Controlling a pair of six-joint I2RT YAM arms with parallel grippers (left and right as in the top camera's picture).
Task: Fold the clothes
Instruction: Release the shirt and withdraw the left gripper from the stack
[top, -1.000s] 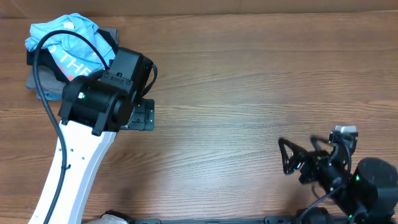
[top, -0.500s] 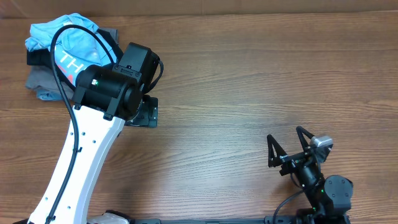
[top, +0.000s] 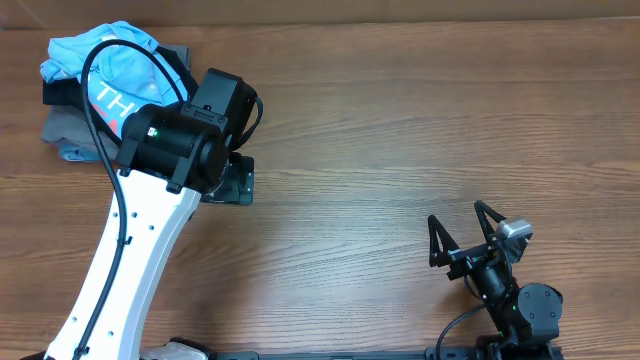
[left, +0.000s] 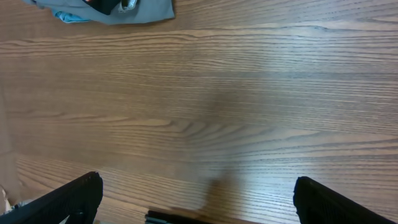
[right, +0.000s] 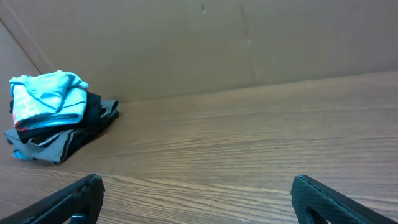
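Note:
The light sky-blue T-shirt (top: 108, 62) with white print lies crumpled on top of a pile at the table's far left corner; it also shows in the right wrist view (right: 43, 94). My left gripper (left: 198, 194) is open and empty over bare wood, just right of the pile; in the overhead view the arm's body hides its fingers. My right gripper (top: 459, 232) is open and empty at the front right, far from the shirt, and shows wide apart in its own view (right: 199, 196).
A black shirt (right: 92, 106) and grey folded garments (top: 62, 132) lie under the blue shirt; the grey edge shows in the left wrist view (left: 134, 11). A brown cardboard wall (right: 205, 43) backs the wooden table (top: 400, 130).
Over the last second the left arm shifted slightly right, and the right arm drew back toward the table's front edge. Little has moved in the last half second.

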